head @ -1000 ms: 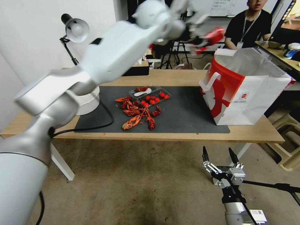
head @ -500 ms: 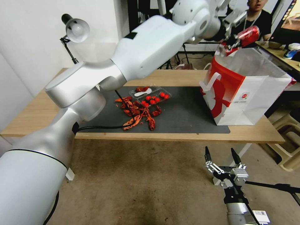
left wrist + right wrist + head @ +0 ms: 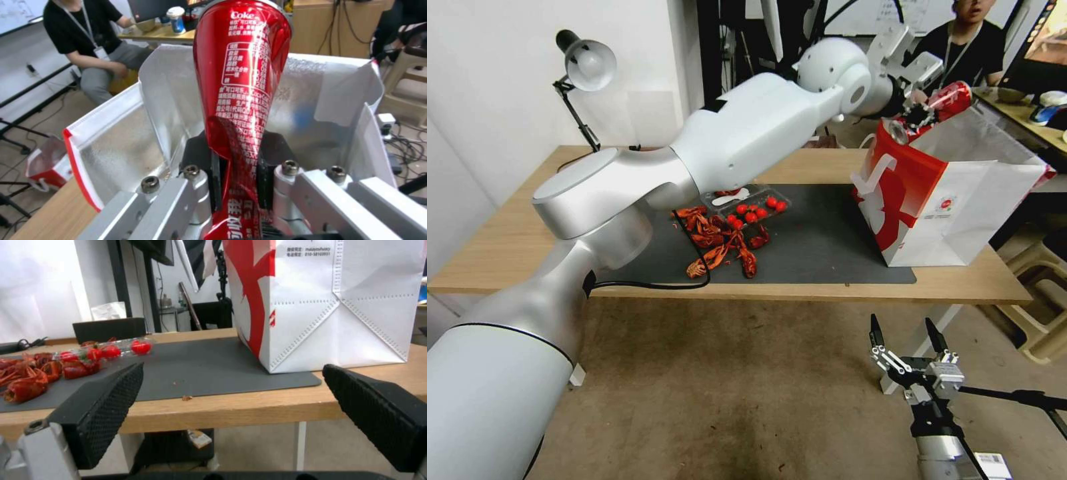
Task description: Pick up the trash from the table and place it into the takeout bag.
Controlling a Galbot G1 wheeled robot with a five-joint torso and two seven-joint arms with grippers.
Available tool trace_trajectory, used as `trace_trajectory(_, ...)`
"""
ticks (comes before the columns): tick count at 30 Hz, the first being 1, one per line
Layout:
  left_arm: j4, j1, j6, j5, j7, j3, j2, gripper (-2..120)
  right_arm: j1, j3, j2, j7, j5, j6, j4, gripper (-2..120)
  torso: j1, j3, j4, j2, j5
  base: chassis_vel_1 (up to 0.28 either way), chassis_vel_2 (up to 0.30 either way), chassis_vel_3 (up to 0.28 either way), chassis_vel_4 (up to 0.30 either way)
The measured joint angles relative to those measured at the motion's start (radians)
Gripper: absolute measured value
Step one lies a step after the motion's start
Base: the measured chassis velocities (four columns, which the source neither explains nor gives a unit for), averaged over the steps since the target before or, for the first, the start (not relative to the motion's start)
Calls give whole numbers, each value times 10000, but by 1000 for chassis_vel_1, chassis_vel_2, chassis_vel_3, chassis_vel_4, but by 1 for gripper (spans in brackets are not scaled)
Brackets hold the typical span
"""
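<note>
Red soda can (image 3: 944, 107) held by the left gripper (image 3: 917, 113) above the open mouth of the takeout bag (image 3: 947, 193).

The can (image 3: 242, 86) is dented where the left gripper's (image 3: 236, 186) fingers pinch it, and it points toward the bag's (image 3: 133, 133) silver-lined interior. The bag stands upright on the dark grey mat (image 3: 820, 247) at the right end of the table (image 3: 507, 233). Red crayfish shells (image 3: 720, 243) and a clear tray of cherry tomatoes (image 3: 750, 207) lie mid-mat. The right gripper (image 3: 908, 343) is held in front of the table's front edge, its fingers (image 3: 104, 406) spread wide apart with nothing between them.
</note>
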Motion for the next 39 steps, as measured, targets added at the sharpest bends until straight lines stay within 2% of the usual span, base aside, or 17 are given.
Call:
trace_trajectory(4, -25, 2, -118, -128, -314, 196, 5, 29, -15, 2, 12, -10, 4, 90, -61, 100, 0, 0, -1, 0, 0, 0, 0, 0, 0)
trace_trajectory(7, -18, -21, -126, -138, -331, 229, 6, 37, -24, -3, 36, -12, 4, 150, -103, 100, 0, 1, 0, -1, 0, 0, 0, 0, 0)
trace_trajectory(8, -15, -70, -139, -138, -340, 233, 8, 45, -25, -6, 43, -13, 3, 164, -122, 100, 0, 0, 0, 0, 0, 0, 0, 0, 0)
trace_trajectory(9, -15, -70, -139, -138, -340, 233, 8, 45, -25, -6, 43, -13, 3, 164, -122, 100, 0, 0, 0, 0, 0, 0, 0, 0, 0)
trace_trajectory(11, -46, -174, -183, -138, -354, 321, 10, 56, -16, -4, 47, -14, 2, 170, -125, 100, 0, 0, 0, 0, 0, 0, 0, 0, 0)
trace_trajectory(12, -46, -174, -183, -138, -354, 321, 10, 56, -16, -4, 47, -14, 2, 170, -125, 100, 0, 0, 0, 0, 0, 0, 0, 0, 0)
trace_trajectory(16, -163, -208, -205, -133, -464, 455, 11, 74, 12, 13, 62, -13, 1, 170, -120, 100, 0, 0, -1, 0, 0, 0, 0, 0, 0)
trace_trajectory(18, -171, -215, -207, -133, -480, 463, 11, 78, 14, 13, 70, -14, -2, 170, -120, 100, 1, 0, -1, 0, 0, 0, 0, 0, 0)
trace_trajectory(20, -178, -265, -214, -131, -515, 465, 13, 89, 12, 2, 90, -15, -9, 169, -120, 100, 0, 0, 0, 0, 0, 0, 0, 0, 0)
trace_trajectory(22, -178, -278, -214, -132, -522, 439, 14, 91, 9, 0, 96, -15, -9, 170, -120, 100, 0, 0, -1, 0, 0, 0, 0, 0, 0)
trace_trajectory(24, -167, -313, -207, -166, -577, 347, 15, 99, 8, -1, 94, -15, -10, 169, -120, 100, 0, 1, -1, 0, 0, 0, 0, 0, 0)
trace_trajectory(33, -273, -218, -257, -354, -870, 244, 20, 100, 61, -19, 81, -20, -10, 140, -127, 100, 0, 1, 0, -1, 0, 0, 0, 0, 0)
trace_trajectory(37, -541, -68, -726, -492, -1165, 197, 19, 100, 131, -45, 70, -24, 0, 84, -163, 100, 1, 0, -1, -1, 0, 0, 0, 0, 0)
trace_trajectory(39, -846, 69, -1248, -777, -1701, 173, 19, 100, 189, -52, 50, -25, 13, 55, -201, 100, 0, 0, -1, 0, 0, 0, 0, 0, 0)
